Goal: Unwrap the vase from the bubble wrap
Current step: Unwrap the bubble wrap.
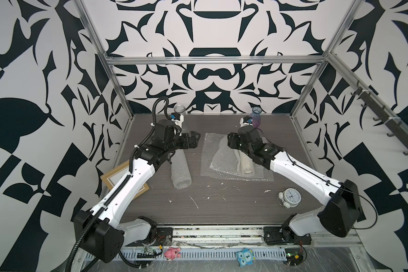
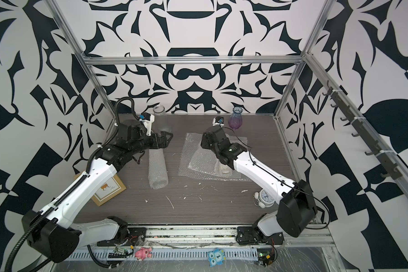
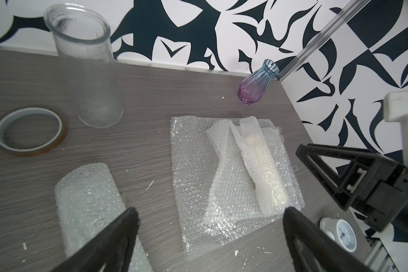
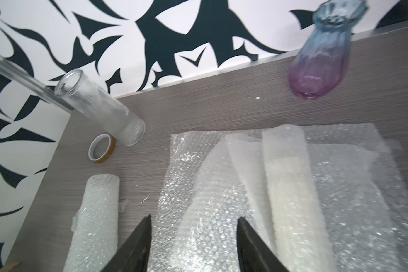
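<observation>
- The bubble wrap (image 3: 189, 164) lies mid-tabletop (image 1: 222, 207). It is one flat sheet, and on it a half-opened layer (image 3: 224, 169) is draped round a cream vase (image 1: 245, 164) lying on its side, likely so the wrap can be rolled off.
- One rolled tube (image 3: 87, 195) of wrap lies near it; its contents are hidden.
- Two bare glass vases stand upright at the back, probably parked clear: a clear cylinder (image 3: 87, 70) and a blue-purple vase (image 3: 257, 87).
- Left gripper (image 3: 211, 209): fingers spread wide, empty, hovering between tube and sheet.
- Right gripper (image 4: 194, 216): fingers apart, gripping nothing, above the loosened layer — seemingly poised for its edge.
- One tape roll (image 3: 31, 131), one alarm clock (image 1: 290, 196) and one picture frame (image 2: 108, 188) sit at the margins.
</observation>
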Motion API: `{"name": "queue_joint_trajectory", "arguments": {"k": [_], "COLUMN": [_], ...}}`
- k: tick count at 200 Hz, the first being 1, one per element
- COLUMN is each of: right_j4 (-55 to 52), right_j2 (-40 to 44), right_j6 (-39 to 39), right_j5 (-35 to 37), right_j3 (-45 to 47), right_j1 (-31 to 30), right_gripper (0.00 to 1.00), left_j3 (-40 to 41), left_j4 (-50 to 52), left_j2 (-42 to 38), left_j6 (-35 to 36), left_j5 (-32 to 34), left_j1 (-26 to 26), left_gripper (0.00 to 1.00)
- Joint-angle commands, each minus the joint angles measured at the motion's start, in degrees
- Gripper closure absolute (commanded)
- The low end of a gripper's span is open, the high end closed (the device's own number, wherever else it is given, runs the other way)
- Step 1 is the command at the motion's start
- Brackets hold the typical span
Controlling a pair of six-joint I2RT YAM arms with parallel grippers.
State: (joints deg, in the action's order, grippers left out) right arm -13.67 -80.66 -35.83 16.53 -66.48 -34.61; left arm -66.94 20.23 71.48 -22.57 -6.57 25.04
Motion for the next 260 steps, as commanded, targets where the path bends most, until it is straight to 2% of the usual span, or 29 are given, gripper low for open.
{"name": "queue_joint_trajectory", "arguments": {"k": [1,33,41,87,123,152,214,260], "right_j4": [-1.4,1.4,2.0,4.3,8.4,7.9,6.1,6.9], "right_j2": [3.6,8.9,9.5,10.1,7.8,4.0,4.3,3.2], "right_j6": [-0.6,-1.7,-1.6,1.5,3.9,5.8,6.7,7.0], "right_j5": [0.4,-4.9,-8.4,-15.3,-20.1,-22.6,-21.6,-21.2], "right_j3": [4.2,12.2,13.9,20.5,22.1,19.9,20.3,20.3], "right_j1": [3.6,10.9,12.6,17.9,18.4,18.4,18.5,19.3], "right_gripper": [0.43,0.44,0.44,0.43,0.37,0.33,0.32,0.34], "left_j3": [0.4,0.7,0.8,0.0,-4.2,-7.5,-13.7,-17.2], "left_j4": [-1.6,-2.2,-2.3,-3.6,-3.2,-2.9,-4.3,-4.9], "left_j2": [2.0,6.3,7.3,15.1,21.6,26.4,34.2,39.1], "left_j6": [-1.7,-3.2,-3.3,-1.1,-4.3,-8.4,-20.1,-24.9], "left_j5": [-3.4,-5.1,-4.9,-3.6,-5.0,-2.7,3.6,6.9], "left_j1": [-0.1,0.4,1.1,10.7,14.9,18.2,23.0,24.1], "left_gripper": [0.01,0.01,0.01,0.01,0.01,0.01,0.00,0.09]}}
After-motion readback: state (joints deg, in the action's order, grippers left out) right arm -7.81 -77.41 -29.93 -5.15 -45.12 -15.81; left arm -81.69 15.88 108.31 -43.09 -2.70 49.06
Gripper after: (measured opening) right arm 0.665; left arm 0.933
